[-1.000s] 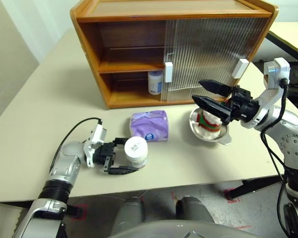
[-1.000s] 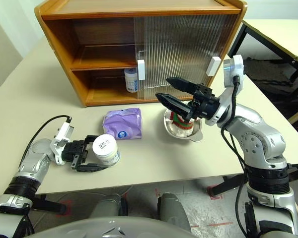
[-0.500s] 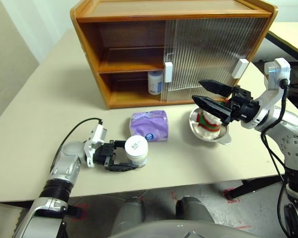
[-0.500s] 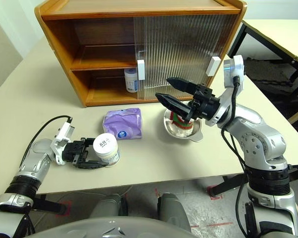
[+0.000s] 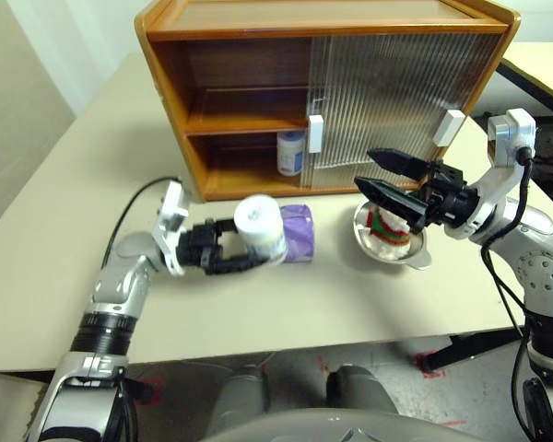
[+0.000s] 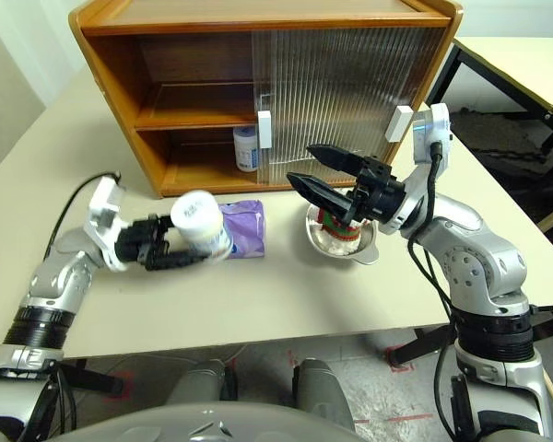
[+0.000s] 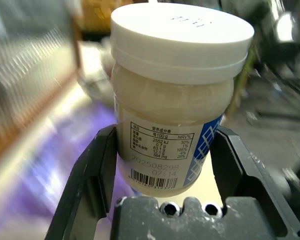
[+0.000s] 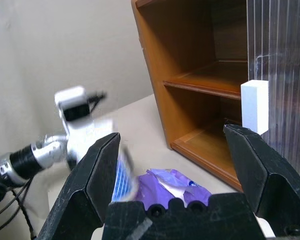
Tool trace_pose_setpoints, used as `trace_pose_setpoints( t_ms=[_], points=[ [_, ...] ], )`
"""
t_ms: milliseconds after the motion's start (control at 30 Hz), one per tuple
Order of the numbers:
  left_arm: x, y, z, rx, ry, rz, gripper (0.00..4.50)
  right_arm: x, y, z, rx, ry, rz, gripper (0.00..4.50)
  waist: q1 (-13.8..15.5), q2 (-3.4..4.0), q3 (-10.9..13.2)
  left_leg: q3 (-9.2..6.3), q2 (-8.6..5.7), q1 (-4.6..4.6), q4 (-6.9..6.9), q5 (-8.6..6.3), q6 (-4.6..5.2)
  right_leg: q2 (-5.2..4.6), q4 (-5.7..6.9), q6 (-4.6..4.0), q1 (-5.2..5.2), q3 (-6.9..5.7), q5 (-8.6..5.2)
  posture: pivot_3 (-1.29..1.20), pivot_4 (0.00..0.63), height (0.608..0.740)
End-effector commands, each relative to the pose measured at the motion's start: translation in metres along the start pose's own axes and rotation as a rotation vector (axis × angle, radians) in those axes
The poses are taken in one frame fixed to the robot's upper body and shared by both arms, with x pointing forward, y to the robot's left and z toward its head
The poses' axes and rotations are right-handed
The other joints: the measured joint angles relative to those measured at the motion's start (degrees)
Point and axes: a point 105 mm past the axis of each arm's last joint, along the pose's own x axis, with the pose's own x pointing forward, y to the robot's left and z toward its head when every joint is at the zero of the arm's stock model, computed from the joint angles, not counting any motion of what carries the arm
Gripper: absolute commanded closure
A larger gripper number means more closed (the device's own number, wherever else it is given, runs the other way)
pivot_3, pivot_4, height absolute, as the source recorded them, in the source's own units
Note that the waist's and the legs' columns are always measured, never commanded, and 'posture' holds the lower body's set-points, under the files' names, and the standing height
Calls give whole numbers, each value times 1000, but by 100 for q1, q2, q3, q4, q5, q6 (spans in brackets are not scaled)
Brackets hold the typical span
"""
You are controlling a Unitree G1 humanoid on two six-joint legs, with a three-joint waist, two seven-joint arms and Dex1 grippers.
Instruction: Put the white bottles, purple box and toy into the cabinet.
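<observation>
Since the earlier frame, one jar is being lifted clear of the table by the left gripper; it is now being carried upright, lid facing up, in front of the purple box. In the left wrist view the two black fingers are being pressed against the jar's labelled body well below the lid, so the grip is being judged as closed on the jar.

The right gripper is being held spread wide and empty above the steel bowl, in which the toy is lying.

A second jar is already standing on the cabinet's lower shelf, beside the edge of the sliding door. The box is being left on the table in front of the cabinet's open side.

Handling is being assessed as follows: the jar is being taken as light and rigid, but smooth-walled and liable to slip if gripped on the lid; a hold across the body is being preferred. The box is appearing soft and is likely to deform under a narrow pinch.
</observation>
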Motion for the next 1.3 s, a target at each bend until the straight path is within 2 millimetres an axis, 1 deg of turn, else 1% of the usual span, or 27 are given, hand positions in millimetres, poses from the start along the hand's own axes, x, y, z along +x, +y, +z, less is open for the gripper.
trace_pose_setpoints(
  t_ms=[33,100,167,200,267,467,567,733,1133,1300],
  points=[
    [1,24,15,-24,-61,145,1445,3,0,-1,-1,-6,11,0,-5,0,0,0,-1,0,0,1,1,2,0,2,0,1,1,-7,0,740],
    [2,34,19,-21,-71,205,1445,3,0,-1,-1,-8,12,0,-10,-1,0,0,-1,0,1,1,2,7,0,3,1,5,2,-9,0,740],
    [3,45,18,-31,-66,275,1445,3,0,-2,0,-9,11,0,-6,-1,0,0,0,2,1,1,2,14,0,3,0,10,2,-10,0,740],
    [4,49,17,-6,-58,305,1445,3,1,-2,0,-10,11,0,-2,-2,-1,-2,0,1,1,2,3,16,0,-1,0,12,5,-14,0,740],
    [3,58,10,-11,-32,381,1445,3,1,-2,1,-12,8,0,1,-2,-1,-3,-1,1,1,2,3,21,0,-2,1,22,7,-18,0,740],
    [2,65,-9,-15,20,470,1445,2,1,-2,1,-16,2,0,-1,-6,-1,-2,-4,-2,1,1,2,23,-2,1,0,32,9,-25,0,740],
    [-5,74,-20,-10,60,554,1445,2,2,-2,0,-18,1,0,-6,-6,-1,-2,-4,0,1,1,2,23,-1,1,0,33,9,-28,0,740],
    [-10,90,-30,-30,73,692,1445,1,2,-2,0,-20,-3,0,-4,-8,-2,-1,-3,-1,2,1,1,23,-2,2,-1,34,12,-31,0,740],
    [-12,118,-34,-26,15,934,1445,2,3,-3,1,-21,-4,0,3,-16,-7,-1,-6,-3,2,0,0,21,-3,7,-1,34,19,-41,0,740],
    [-8,128,-40,-6,24,1018,1445,2,3,-3,-2,-25,-3,0,0,-18,-6,-1,-8,-3,2,0,0,22,-4,9,-1,34,29,-46,0,740]
  ],
)
